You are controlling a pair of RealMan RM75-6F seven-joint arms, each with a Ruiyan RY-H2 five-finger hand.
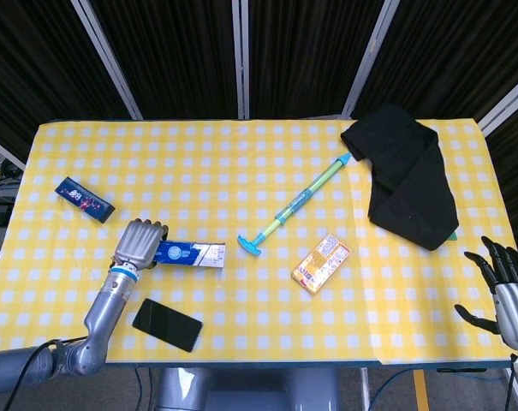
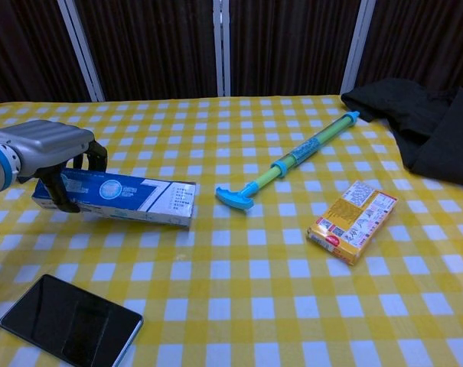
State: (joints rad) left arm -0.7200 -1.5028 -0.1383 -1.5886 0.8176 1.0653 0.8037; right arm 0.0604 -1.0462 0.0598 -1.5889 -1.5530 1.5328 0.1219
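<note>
While your left hand (image 2: 51,157) sits at the left edge of the chest view, its fingers are curled down over one end of the toothpaste box (image 2: 116,199), gripping it with the thumb on the near side and the other fingers on the far side. That gripped end rides a little above the yellow checked tablecloth (image 2: 239,290), so the box tilts, and its far end sits low, at or close to the cloth, toward the middle of the frame (in the head view the same box (image 1: 188,253) shows at lower left, just right of the hand (image 1: 139,244)).

Your right hand (image 1: 503,289) hangs at the lower right corner of the head view, off the table edge, fingers spread apart and holding nothing.

A black smartphone (image 2: 69,321) lies face up in the lower left of the chest view, near the box but apart from it. A green and blue water squirter (image 2: 292,160) lies diagonally across the centre, and a yellow snack box (image 2: 352,222) lies right of centre. Black cloth (image 2: 418,122) is heaped at the upper right. A small dark blue packet (image 1: 84,199) lies at the left of the head view, well apart from the hand
</note>
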